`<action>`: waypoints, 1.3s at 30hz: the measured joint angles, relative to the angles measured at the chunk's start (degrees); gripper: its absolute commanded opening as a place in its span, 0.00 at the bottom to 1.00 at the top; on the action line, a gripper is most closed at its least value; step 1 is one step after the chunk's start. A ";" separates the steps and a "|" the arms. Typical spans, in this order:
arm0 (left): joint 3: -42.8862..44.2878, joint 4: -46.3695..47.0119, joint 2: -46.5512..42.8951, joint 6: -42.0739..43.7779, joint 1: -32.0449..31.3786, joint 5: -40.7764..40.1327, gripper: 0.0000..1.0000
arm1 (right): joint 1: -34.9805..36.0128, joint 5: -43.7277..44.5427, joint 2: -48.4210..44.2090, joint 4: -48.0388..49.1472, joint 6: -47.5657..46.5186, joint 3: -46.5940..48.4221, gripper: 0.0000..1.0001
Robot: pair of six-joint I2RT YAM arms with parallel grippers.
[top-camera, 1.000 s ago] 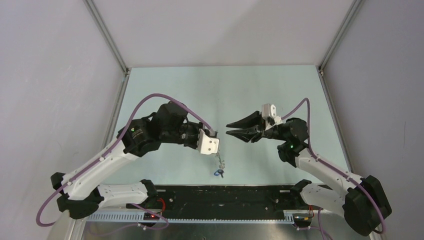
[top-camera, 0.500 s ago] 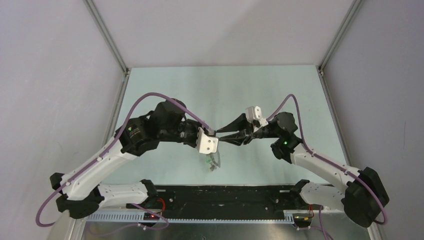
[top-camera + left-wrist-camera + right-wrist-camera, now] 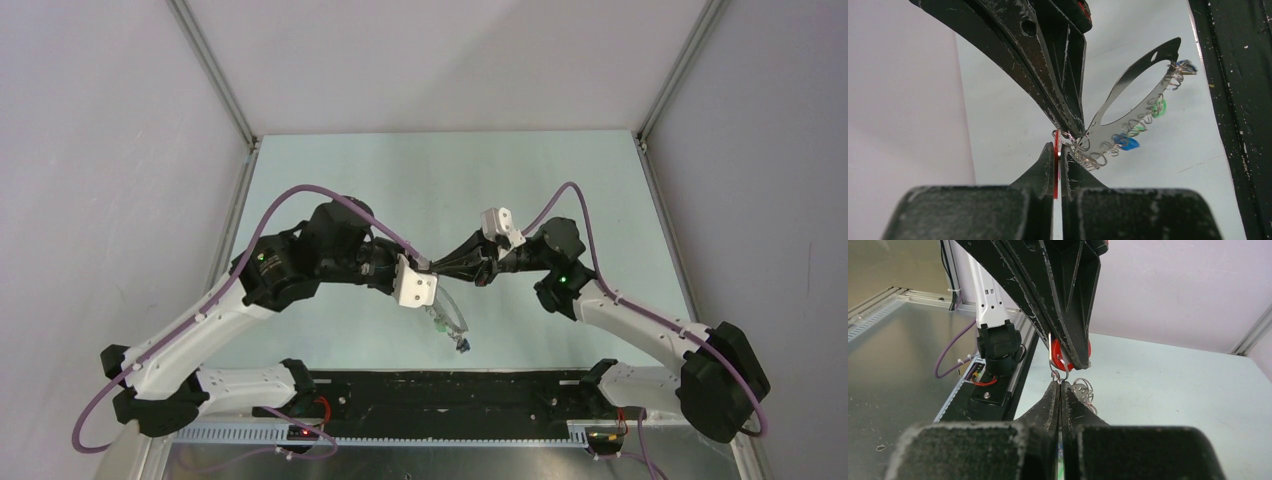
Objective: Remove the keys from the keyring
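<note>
The left hand (image 3: 1058,150) is clamping the red key (image 3: 1056,170). The right hand (image 3: 1060,387) is pinching its wire loop (image 3: 1055,367), with the keyring (image 3: 1168,50) dangling just beyond both.

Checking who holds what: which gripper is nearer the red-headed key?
Left. The left gripper is shut on the red-headed key; the right gripper, also shut, meets it tip to tip, just beside the key.
</note>
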 measured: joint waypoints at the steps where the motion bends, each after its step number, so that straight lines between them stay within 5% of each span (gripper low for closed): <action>1: 0.00 0.00 0.00 0.00 0.00 -0.09 0.00 | -0.04 -0.02 0.00 -0.02 0.02 0.00 0.00; 9: -1.68 0.59 -1.64 -0.24 0.00 -1.64 0.00 | -3.28 1.16 -1.46 1.16 4.44 -0.09 0.00; 21: -3.78 6.84 -2.05 -0.68 0.00 -0.61 0.00 | -7.89 2.99 -0.37 24.33 23.82 -5.20 0.00; 39: -1.29 3.17 4.90 -5.86 0.48 1.53 0.00 | -8.46 15.96 -8.31 19.04 17.75 -8.59 0.00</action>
